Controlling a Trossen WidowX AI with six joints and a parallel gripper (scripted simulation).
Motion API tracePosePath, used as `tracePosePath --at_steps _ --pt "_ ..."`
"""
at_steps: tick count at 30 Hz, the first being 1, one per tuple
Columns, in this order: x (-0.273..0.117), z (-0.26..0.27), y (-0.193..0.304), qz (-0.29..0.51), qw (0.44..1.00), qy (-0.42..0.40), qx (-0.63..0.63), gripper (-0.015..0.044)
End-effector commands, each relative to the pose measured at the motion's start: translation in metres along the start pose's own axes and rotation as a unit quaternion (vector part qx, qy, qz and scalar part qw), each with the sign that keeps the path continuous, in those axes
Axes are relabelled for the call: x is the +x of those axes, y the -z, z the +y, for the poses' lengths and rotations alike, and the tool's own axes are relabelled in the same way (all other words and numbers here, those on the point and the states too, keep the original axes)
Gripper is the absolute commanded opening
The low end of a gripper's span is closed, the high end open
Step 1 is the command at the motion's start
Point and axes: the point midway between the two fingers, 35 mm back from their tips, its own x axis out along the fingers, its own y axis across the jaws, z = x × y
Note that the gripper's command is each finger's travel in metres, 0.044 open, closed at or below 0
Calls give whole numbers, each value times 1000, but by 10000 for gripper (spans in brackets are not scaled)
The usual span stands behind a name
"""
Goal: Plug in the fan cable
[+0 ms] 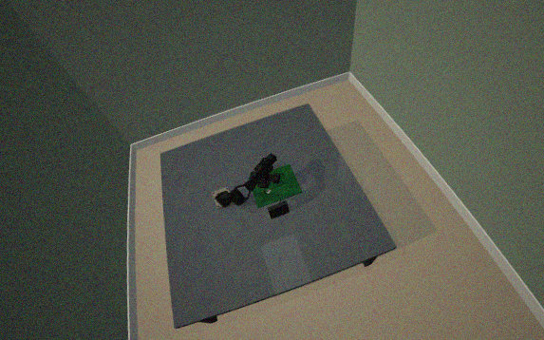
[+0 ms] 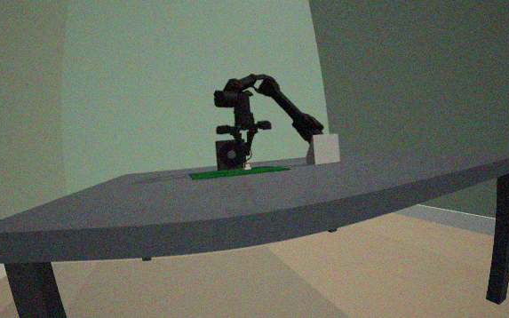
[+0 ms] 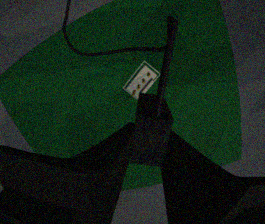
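My gripper (image 2: 246,153) (image 3: 147,130) is shut on the fan cable's black plug (image 3: 152,111), above the green board (image 1: 285,191) (image 2: 211,175) (image 3: 83,100). The white four-pin header (image 1: 268,191) (image 2: 247,166) (image 3: 141,80) stands on the board; its pins show uncovered in the wrist view. There the plug is just below the header, its near end by the header's lower edge, and the header looks turned relative to it. The black cable (image 3: 108,50) rises from the plug and bends left. The plug's underside and height are hidden.
The black fan (image 1: 278,210) (image 2: 226,155) stands upright beside the board's edge. A pale block (image 2: 327,148) is at the arm's base. All stand on the grey table (image 1: 207,266) (image 2: 149,200). The cable crosses above the board near the header.
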Motion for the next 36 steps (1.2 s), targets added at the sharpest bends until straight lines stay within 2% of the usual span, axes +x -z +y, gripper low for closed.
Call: tracePosePath --at_steps 1,12,36 --pt "0 3 -7 -1 997 -3 81 0" --pt "0 8 -21 -2 964 -3 267 0" --pt "-1 13 -16 -1 959 -3 283 0"
